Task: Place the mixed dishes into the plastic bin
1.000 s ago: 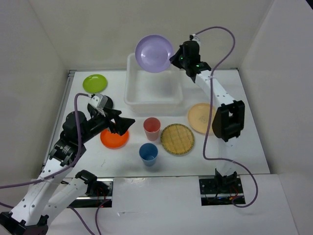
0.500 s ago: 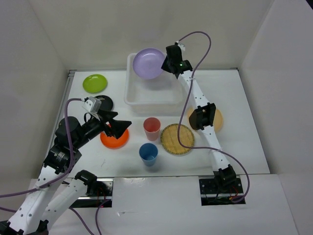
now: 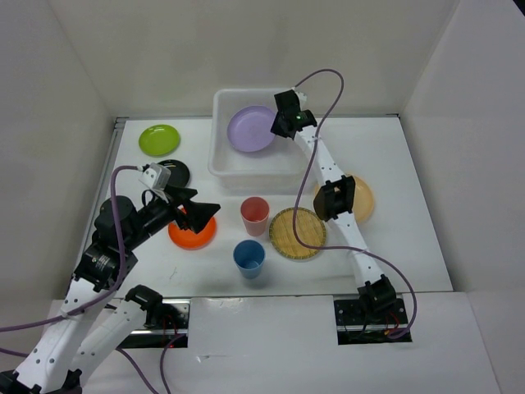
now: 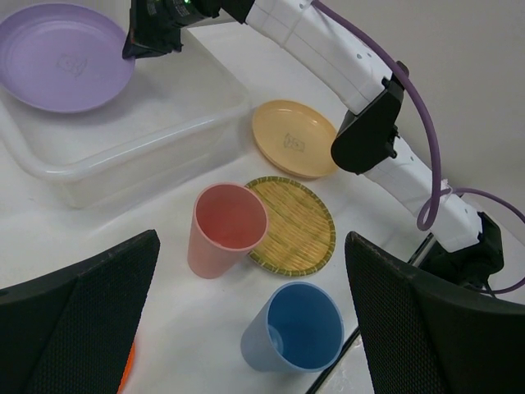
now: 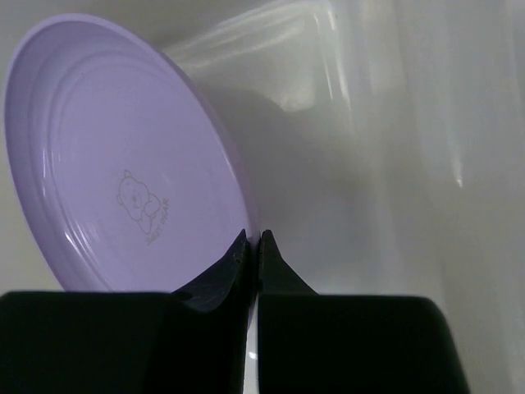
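Observation:
My right gripper [image 3: 279, 125] is shut on the rim of the lavender plate [image 3: 250, 129] and holds it tilted inside the white plastic bin [image 3: 223, 164]; the right wrist view shows the plate [image 5: 123, 172] pinched at my gripper [image 5: 253, 240]. My left gripper [image 3: 205, 210] is open and empty above the orange plate [image 3: 191, 234]. The pink cup [image 3: 255, 215], blue cup [image 3: 249, 257] and bamboo plate [image 3: 299, 233] stand in the middle; the left wrist view shows the pink cup [image 4: 225, 230], blue cup [image 4: 295, 328] and bamboo plate [image 4: 297, 226]. The lime green plate [image 3: 159, 139], black plate [image 3: 175, 171] and pale yellow plate [image 3: 361, 197] lie on the table.
White walls close in the table on the left, back and right. The right arm's links [image 3: 335, 199] stretch over the pale yellow plate towards the bin. A purple cable [image 3: 324, 82] loops above the bin's right end.
My right gripper has carried the lavender plate down from above the bin's back rim into the bin. My left gripper has shifted slightly over the orange plate.

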`<state>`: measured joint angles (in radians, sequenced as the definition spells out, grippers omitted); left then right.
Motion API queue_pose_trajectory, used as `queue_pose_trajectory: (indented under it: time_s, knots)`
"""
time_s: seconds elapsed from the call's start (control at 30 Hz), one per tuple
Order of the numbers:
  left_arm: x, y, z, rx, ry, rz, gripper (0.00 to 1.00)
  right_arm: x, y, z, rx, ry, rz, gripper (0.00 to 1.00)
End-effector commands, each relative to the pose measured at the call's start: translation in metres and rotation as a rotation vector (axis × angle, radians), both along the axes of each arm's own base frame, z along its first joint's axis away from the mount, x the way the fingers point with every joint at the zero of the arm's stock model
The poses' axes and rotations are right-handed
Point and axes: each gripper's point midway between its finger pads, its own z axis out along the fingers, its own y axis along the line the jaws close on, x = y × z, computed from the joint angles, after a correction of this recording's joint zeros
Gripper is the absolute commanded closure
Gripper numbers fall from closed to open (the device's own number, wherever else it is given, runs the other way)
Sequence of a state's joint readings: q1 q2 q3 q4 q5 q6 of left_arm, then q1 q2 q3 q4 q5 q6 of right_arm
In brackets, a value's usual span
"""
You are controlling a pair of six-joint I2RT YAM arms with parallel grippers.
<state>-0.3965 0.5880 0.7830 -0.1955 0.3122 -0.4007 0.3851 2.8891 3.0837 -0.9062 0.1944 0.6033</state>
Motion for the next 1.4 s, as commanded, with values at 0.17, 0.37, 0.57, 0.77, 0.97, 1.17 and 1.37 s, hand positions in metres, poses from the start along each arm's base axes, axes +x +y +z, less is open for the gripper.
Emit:
queue_pose_trajectory:
  time_s: [0.17, 0.37, 0.57, 0.77, 0.97, 1.17, 1.37]
  knots:
    - [-0.001, 0.000, 0.006, -0.025, -0.015, 0.001, 0.00, 0.000, 0.002, 0.006, -0.005, -0.019, 0.012, 0.81]
    - [-0.005, 0.002, 0.009, -0.028, -0.024, 0.001, 0.00, -0.001, 0.000, 0.011, -0.018, -0.024, 0.012, 0.56]
    - [-0.002, 0.001, 0.002, -0.021, -0.007, 0.001, 0.00, -0.010, -0.001, 0.115, -0.011, -0.181, 0.045, 0.41]
    - [0.002, -0.004, 0.004, -0.025, -0.013, -0.019, 0.00, -0.068, -0.038, 0.274, 0.001, -0.376, 0.005, 0.40]
    - [0.012, -0.011, 0.011, -0.006, -0.018, -0.040, 0.00, -0.137, -0.106, 0.307, -0.155, -0.301, -0.157, 0.39]
    - [0.017, -0.014, 0.003, 0.027, -0.012, -0.051, 0.00, -0.168, -0.137, 0.313, -0.251, -0.245, -0.234, 0.39]
    - [0.015, -0.016, 0.006, 0.036, -0.011, -0.073, 0.00, -0.228, -0.176, 0.291, -0.292, -0.148, -0.293, 0.39]
